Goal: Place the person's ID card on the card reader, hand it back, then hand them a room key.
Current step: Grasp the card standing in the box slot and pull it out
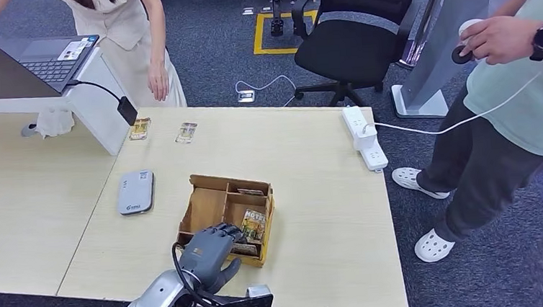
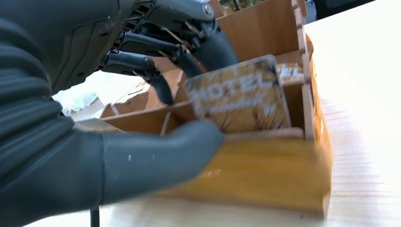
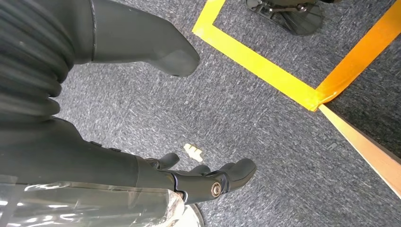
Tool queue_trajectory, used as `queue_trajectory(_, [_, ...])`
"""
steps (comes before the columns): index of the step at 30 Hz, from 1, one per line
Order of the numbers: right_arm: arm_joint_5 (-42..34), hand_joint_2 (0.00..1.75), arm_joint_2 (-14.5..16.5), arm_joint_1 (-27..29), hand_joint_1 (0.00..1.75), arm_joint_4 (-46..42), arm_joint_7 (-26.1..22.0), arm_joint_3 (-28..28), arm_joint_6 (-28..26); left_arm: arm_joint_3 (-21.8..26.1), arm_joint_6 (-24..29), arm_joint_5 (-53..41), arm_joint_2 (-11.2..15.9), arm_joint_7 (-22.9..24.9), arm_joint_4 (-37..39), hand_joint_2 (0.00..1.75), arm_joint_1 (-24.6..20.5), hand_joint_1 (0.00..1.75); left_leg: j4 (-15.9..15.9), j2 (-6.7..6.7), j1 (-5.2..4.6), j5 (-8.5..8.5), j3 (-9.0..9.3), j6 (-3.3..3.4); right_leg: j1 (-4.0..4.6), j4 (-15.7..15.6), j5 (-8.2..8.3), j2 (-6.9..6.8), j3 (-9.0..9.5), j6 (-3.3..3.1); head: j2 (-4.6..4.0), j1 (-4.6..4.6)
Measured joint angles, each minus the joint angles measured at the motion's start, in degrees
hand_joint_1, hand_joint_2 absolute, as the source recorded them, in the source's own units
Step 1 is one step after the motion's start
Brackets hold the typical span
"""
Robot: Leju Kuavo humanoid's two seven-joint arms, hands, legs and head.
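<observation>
The left robot hand point(image 1: 207, 253) reaches over the near edge of the pale wood-grain worktop point(image 1: 315, 194) into the open brown wooden box with dividers point(image 1: 218, 200), at its near right compartment. In the left wrist view its thick grey thumb lies along the box's front wall and its darker fingers point(image 2: 208, 47) curl down behind a shiny card printed with the word "HOTEL" point(image 2: 239, 97), the room key, which stands tilted in its slot; the fingers touch or nearly touch the card's upper corner, but a firm hold cannot be told from the blurred picture. More cards stand in the compartment behind it. The right robot hand point(image 3: 156, 118) hangs over the grey carpet floor point(image 3: 265, 118) beside strips of yellow tape, its thumb and fingers apart and holding nothing. On the worktop, left of the box and well apart from it, lies a flat grey rounded card reader point(image 1: 136, 192). Two small printed cards point(image 1: 163, 130) lie near the far edge, close to a white stand carrying a laptop point(image 1: 56, 59). A white power strip point(image 1: 363, 134) sits at the right far corner. A person in a cream top point(image 1: 130, 26) stands beyond the worktop, and another person in a pale green shirt point(image 1: 531, 85) stands at the right, with a black office chair point(image 1: 355, 43) between them.
</observation>
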Motion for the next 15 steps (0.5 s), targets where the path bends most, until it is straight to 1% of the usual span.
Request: queue_trajectory(15, [-0.3, 1.75, 0.0, 0.0, 0.0, 0.0, 0.1, 0.0, 0.0, 0.0, 0.0, 0.2, 0.0, -0.1, 0.2, 1.75, -0.3, 1.75, 0.0, 0.0, 0.0, 0.0, 0.02, 0.0, 0.0, 0.0, 0.0, -0.01, 0.02, 0.0, 0.0, 0.0])
